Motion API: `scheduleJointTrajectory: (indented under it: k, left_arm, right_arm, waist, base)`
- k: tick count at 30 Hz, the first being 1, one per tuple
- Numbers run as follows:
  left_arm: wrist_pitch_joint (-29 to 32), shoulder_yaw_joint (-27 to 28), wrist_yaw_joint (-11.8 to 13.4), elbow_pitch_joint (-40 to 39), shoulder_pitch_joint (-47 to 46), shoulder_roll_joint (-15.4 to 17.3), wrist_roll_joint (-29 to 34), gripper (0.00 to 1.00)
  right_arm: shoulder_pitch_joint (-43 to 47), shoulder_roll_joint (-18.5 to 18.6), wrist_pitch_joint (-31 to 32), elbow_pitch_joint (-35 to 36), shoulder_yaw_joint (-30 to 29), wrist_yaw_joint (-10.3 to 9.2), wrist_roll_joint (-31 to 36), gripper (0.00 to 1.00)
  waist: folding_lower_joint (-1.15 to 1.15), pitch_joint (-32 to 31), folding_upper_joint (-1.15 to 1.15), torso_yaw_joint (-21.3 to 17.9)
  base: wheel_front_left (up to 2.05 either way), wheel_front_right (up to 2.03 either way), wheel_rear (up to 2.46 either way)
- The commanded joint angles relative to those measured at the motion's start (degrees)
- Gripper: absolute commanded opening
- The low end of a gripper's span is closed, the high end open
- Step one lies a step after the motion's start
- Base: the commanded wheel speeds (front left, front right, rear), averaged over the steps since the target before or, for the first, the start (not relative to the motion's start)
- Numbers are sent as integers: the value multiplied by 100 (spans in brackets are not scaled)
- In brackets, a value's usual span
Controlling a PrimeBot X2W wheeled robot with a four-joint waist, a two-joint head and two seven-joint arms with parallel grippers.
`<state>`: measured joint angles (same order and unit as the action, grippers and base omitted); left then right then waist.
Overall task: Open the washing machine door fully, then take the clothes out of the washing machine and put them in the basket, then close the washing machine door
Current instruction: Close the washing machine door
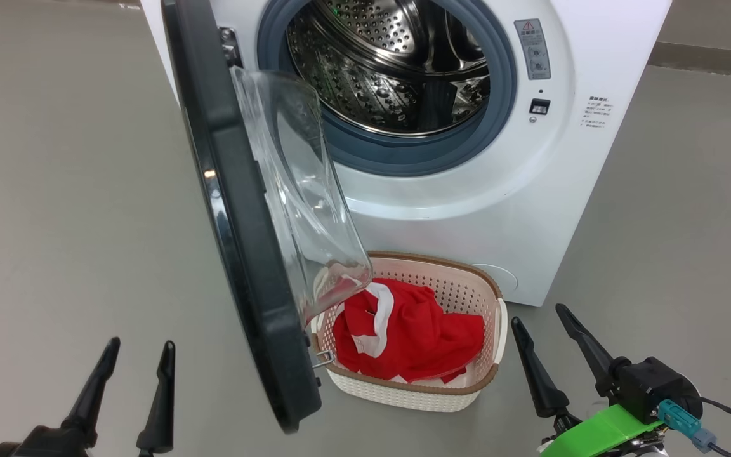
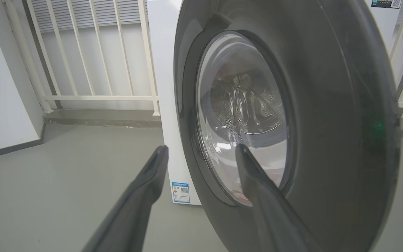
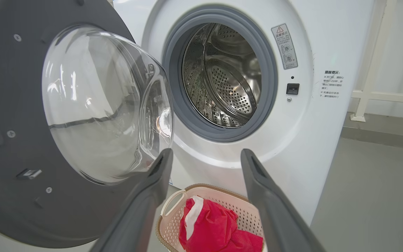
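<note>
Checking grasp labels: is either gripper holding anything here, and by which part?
Nothing is held: left gripper and right gripper are open and empty; the clothes lie in the basket.

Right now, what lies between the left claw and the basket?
The open washing machine door stands between the left claw and the basket, as the head view shows.

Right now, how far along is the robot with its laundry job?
Done: the round black glass door stands open, the perforated steel drum looks empty, and the bright red clothes lie in the cream perforated basket. In hand: nothing; left gripper and right gripper hang open. Left: shutting the door.
</note>
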<state>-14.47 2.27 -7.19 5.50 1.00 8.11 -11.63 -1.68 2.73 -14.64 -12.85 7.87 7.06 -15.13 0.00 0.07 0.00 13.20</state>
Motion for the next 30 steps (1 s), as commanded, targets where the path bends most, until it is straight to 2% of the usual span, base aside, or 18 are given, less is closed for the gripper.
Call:
scheduleJointTrajectory:
  k: [1,20,21,22,24,27,30]
  left_arm:
    - [-52,196,-29,-117,-115,61,49,100]
    - [-52,79,-29,97,-72,77,45,100]
    - [-52,48,-29,196,-61,16,-172,0]
    - [-52,48,-29,196,-61,16,-172,0]
    - [-52,117,-29,282,-115,-160,-871,0]
    - [-52,217,-30,403,-269,-383,-2548,0]
    - [124,365,-30,321,-511,-467,-4428,0]
  right_arm:
    - [-165,15,-36,132,104,43,-136,100]
    - [-137,15,-36,124,161,43,-147,100]
    - [-135,15,-36,119,166,43,-150,100]
    - [-135,15,-36,119,166,43,-150,100]
    - [-129,15,-36,106,169,43,-153,100]
    - [-113,15,-36,90,168,43,-150,100]
    - [-89,15,-36,76,178,43,-149,100]
  waist:
    - [0,-1,0,6]
    - [0,-33,0,-6]
    - [0,-38,0,-7]
    - [0,-38,0,-7]
    - [0,-49,0,-5]
    - [0,-70,0,3]
    - [0,-102,0,9]
  base:
    - [0,0,0]
    - [0,0,0]
    - [0,0,0]
    - [0,0,0]
    - [0,0,0]
    - [0,0,0]
    - [0,0,0]
